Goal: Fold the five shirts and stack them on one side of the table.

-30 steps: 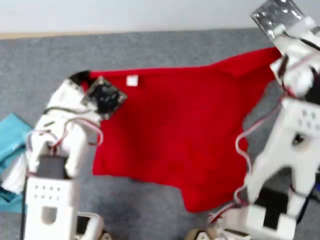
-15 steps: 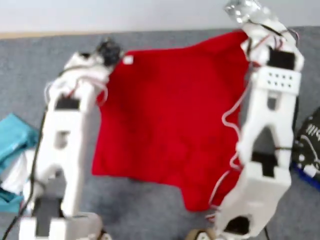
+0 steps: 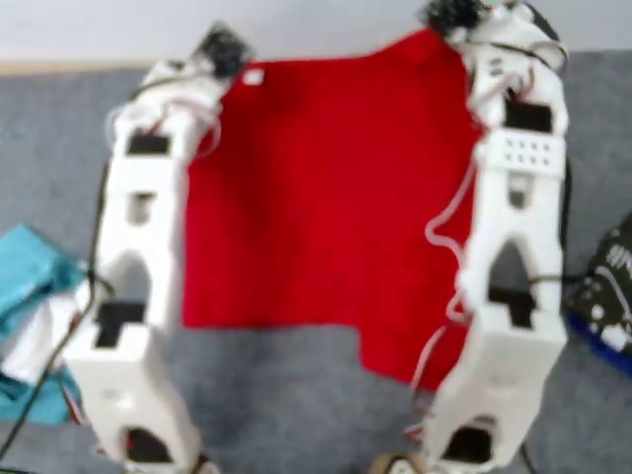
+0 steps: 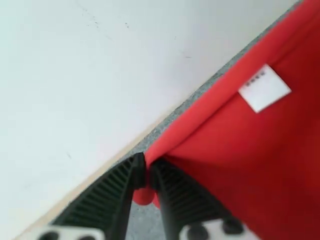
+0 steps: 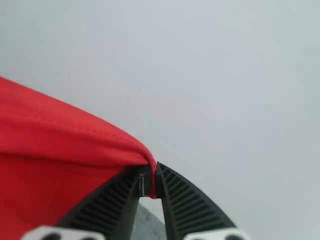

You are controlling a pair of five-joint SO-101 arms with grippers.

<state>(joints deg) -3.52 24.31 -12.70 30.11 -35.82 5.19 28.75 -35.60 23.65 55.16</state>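
**Shirt [image 3: 326, 197] pinched at both far corners**

Far left, a teal heap [image 3: 25, 286] sat at the edge of the table [image 3: 267, 405], well apart from the action. Next along, the left gripper [image 4: 146, 175] was clamped down on one far corner of the red shirt. Fabric was bunched between its ribbed jaws, and a white tag [image 4: 264, 89] sat near it along the same hem.

In the middle, the shirt lay spread over the grey table between the two grippers. Its near edge was uneven, with one part reaching further down on the right.

Then the right gripper [image 5: 149, 180] was closed on the opposite far corner, with the stitched hem nipped thin between its jaws. Far right, a dark cloth [image 3: 607, 291] lay apart.

The shirt looked light, soft and completely limp, so it would likely sag in the middle and drape wherever it was carried. The hemmed corners seemed the right hold, being thicker and less stretchy. The right-hand pinch looked shallow, though, and could slip if the corners were pulled apart. Keeping both corners level should give a straight fold.
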